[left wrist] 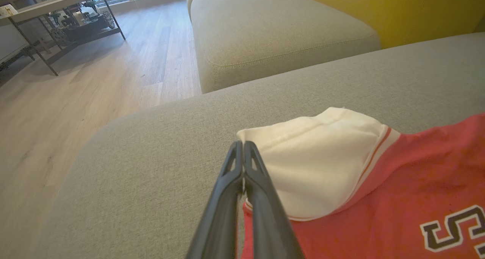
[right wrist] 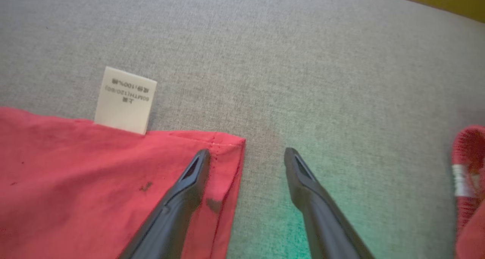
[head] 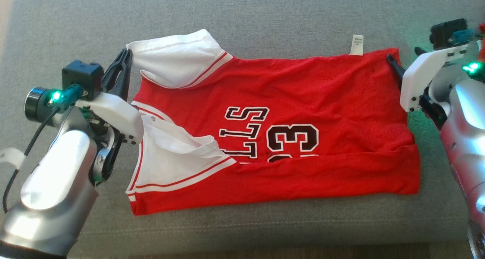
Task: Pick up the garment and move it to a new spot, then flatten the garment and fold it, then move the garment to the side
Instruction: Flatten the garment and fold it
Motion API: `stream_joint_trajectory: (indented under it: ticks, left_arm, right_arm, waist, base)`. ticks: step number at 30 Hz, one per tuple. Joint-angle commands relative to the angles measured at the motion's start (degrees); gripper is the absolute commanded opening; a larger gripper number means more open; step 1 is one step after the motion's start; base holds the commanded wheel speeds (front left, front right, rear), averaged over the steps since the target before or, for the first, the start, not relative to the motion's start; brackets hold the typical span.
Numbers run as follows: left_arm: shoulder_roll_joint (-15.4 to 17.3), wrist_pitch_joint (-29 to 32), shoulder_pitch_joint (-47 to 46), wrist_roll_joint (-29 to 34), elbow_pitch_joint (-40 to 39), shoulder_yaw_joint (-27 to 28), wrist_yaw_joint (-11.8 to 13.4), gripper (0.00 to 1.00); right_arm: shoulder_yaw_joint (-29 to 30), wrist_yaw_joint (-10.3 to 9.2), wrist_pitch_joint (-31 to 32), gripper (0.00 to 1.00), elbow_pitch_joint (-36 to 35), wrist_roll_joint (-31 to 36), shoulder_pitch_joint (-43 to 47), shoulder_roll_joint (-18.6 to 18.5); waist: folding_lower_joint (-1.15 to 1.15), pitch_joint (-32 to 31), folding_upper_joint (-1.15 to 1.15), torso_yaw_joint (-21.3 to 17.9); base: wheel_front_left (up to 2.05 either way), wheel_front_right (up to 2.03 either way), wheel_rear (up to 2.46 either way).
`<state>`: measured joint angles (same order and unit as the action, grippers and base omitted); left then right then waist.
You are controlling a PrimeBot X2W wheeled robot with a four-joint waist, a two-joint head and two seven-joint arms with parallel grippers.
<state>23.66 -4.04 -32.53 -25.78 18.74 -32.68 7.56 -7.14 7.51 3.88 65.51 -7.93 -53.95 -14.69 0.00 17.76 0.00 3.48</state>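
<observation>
The garment [head: 303,96], a red jersey with white sleeves and black "23" lettering, lies spread on a grey cushion [head: 242,16], its lower edge folded up. My left gripper [head: 127,54] is shut at the outer edge of the upper white sleeve [left wrist: 322,156], and a sliver of white cloth shows between its fingers [left wrist: 261,183]. My right gripper [right wrist: 246,153] stands open at the hem corner [right wrist: 227,145]: one finger is over the red cloth, the other over bare cushion. A white care label [right wrist: 125,99] sticks out from the side seam.
Another red item with a white band [right wrist: 468,175] lies on the cushion just right of my right gripper. Beyond the cushion's left end are a wooden floor [left wrist: 94,80], a second grey cushion [left wrist: 280,35] and a metal-legged table [left wrist: 57,8].
</observation>
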Motion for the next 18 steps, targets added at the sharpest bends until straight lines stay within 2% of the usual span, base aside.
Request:
stream_joint_trajectory:
  ticks: [1, 9, 18]
  left_arm:
    - [2.6, 0.2, -3.0, 0.7, -1.9, 2.1, 0.2, 0.0]
    - [2.3, 0.5, -3.9, 0.6, -2.0, 1.3, 0.0, 0.0]
    - [1.9, 0.4, -4.5, 0.4, -1.5, 0.8, -0.1, 0.0]
  right_arm:
    - [-1.4, -0.02, -0.8, 1.0, -0.9, 0.8, -1.8, -0.1]
    - [-4.8, -0.02, -3.4, 1.0, 2.9, 0.0, -2.9, 0.4]
    - [-9.0, -0.02, -3.9, 1.0, 4.9, -2.4, -3.5, -1.0]
  waist:
    - [0.0, 0.2, 0.0, 0.1]
    - [0.0, 0.7, 0.0, 1.0]
    - [0.0, 0.8, 0.0, 2.0]
  base:
    - [0.0, 0.0, 0.0]
    - [0.0, 0.0, 0.0]
    - [0.0, 0.0, 0.0]
